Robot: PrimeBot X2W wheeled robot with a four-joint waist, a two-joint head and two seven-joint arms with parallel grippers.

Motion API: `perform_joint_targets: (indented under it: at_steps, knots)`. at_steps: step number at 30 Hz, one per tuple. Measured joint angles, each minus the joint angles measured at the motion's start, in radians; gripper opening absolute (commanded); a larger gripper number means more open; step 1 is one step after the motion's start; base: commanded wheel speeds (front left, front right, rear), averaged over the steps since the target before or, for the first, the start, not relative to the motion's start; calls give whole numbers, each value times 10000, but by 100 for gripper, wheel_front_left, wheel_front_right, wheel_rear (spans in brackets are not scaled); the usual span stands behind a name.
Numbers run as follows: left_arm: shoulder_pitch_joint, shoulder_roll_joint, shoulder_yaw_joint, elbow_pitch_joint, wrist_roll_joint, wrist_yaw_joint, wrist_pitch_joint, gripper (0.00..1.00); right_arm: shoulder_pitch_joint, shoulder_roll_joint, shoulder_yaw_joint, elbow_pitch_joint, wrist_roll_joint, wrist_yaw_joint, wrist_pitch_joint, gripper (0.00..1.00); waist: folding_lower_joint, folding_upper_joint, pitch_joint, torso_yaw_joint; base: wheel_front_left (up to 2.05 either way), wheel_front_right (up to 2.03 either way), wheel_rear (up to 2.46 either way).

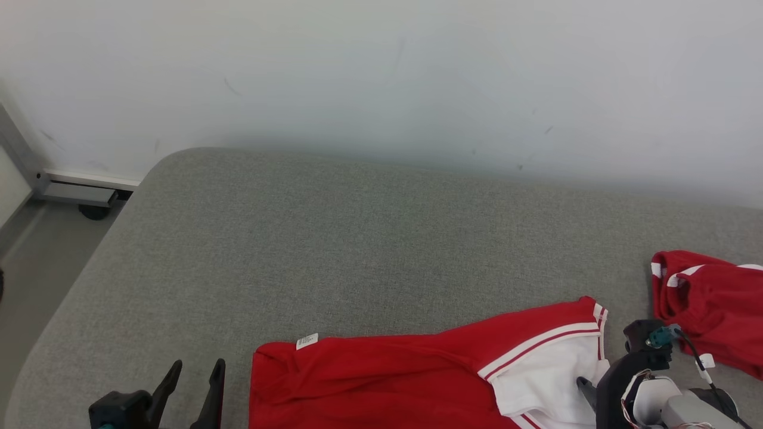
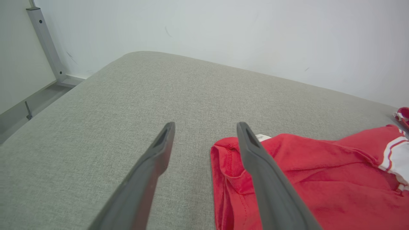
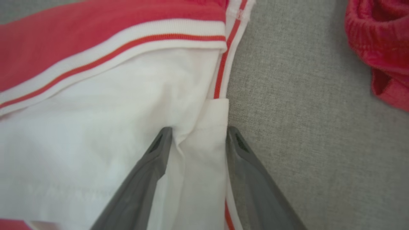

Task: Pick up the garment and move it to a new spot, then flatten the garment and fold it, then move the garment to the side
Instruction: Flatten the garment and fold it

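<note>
At the near edge of the grey pad [image 1: 298, 238] lies the garment [image 1: 417, 369], right gripper [image 3: 196, 134] spread astride its white hem [image 3: 207, 153], apparently to pinch it, left gripper [image 2: 206, 127] wide open and empty by its left corner.

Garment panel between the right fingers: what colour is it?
White panel, bordered by a red-striped white band; clearest in the right wrist view.
</note>
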Motion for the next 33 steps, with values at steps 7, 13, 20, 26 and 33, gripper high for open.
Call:
perform_joint_targets:
  at_steps: [7,13,20,26,33]
  knots:
    - [317,-31,372,-23,82,0,0,100,-194,140,6,52,13,196,82,0,0,0,24,-58,0,0,0]
    - [419,-180,468,-33,184,0,0,100,-322,-226,-182,190,25,226,-61,0,1,0,20,-268,0,0,0]
    - [615,-263,541,-88,316,0,0,100,-318,-642,-291,196,23,196,-368,0,1,0,-21,-559,0,0,0]
    - [611,-330,564,-88,502,0,0,100,-308,-522,-464,-263,276,472,-650,0,1,0,-49,-793,0,0,0]
    - [601,-449,566,-50,585,-12,0,100,-293,-144,-577,-1728,690,905,-869,0,0,1,-130,-899,0,0,0]
